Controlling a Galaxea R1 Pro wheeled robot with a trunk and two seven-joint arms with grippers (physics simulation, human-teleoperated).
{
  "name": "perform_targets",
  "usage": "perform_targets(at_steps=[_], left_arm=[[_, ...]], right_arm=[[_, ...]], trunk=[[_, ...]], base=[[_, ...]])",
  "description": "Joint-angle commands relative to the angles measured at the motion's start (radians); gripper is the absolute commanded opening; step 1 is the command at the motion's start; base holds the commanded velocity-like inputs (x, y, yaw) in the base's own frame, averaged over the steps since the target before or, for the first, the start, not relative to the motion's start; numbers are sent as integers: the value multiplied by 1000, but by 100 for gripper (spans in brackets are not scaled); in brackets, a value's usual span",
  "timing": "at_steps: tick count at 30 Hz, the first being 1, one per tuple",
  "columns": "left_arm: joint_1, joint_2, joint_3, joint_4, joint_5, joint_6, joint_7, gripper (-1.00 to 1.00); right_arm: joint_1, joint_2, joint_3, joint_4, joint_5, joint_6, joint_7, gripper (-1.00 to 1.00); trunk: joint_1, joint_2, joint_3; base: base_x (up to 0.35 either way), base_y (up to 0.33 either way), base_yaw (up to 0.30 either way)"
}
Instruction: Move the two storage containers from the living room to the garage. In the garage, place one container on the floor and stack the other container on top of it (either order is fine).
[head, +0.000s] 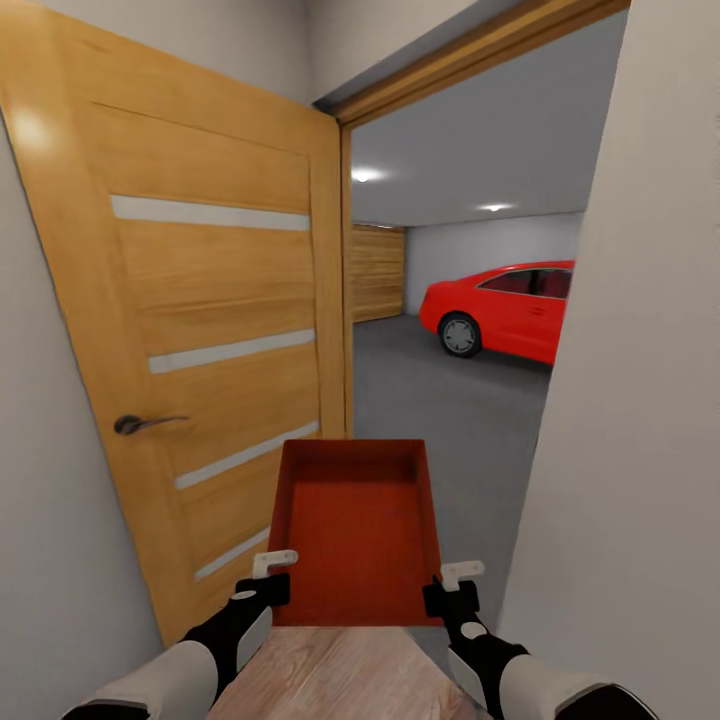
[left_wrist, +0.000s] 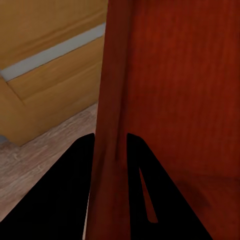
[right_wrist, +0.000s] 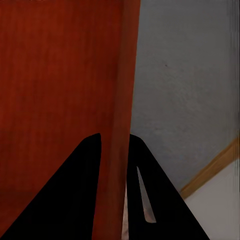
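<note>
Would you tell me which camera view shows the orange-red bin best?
The head view: the whole bin shows there, open top and all four walls, held before the garage doorway. The left wrist view gives a close look at one side wall between the left pincer's fingers; the right wrist view shows the opposite wall likewise.

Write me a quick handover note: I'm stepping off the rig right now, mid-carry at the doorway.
Left claw: shut on the left wall of the orange-red rectangular storage bin.
Right claw: shut on its right wall.
Bin is held level in front, empty, at the open wooden door, facing the garage's grey concrete floor and red car.
Done: one bin brought to the threshold.
Left: drive in, set it on the floor, fetch and stack the second bin.
</note>
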Motion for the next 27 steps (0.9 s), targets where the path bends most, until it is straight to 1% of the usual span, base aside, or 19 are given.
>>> perform_targets(at_steps=[1,5,16,27], left_arm=[[0,50,17,1,7,2,23,-100],[0,50,18,0,7,2,23,-100],[0,50,16,-1,7,2,22,-100],[0,50,19,3,8,3,22,-100]], right_arm=[[-2,0,-64,-2,-18,-8,-4,-100],[-2,0,-64,-2,-21,-10,-4,-100],[-2,0,-64,-2,-22,-10,-4,-100],[-2,0,-64,-2,-22,-10,-4,-100]], trunk=[[1,-1,-2],[1,-1,-2],[1,-1,-2],[1,-1,-2]], base=[[149,115,-274],[91,47,-278],[14,7,-281],[218,196,-281]])
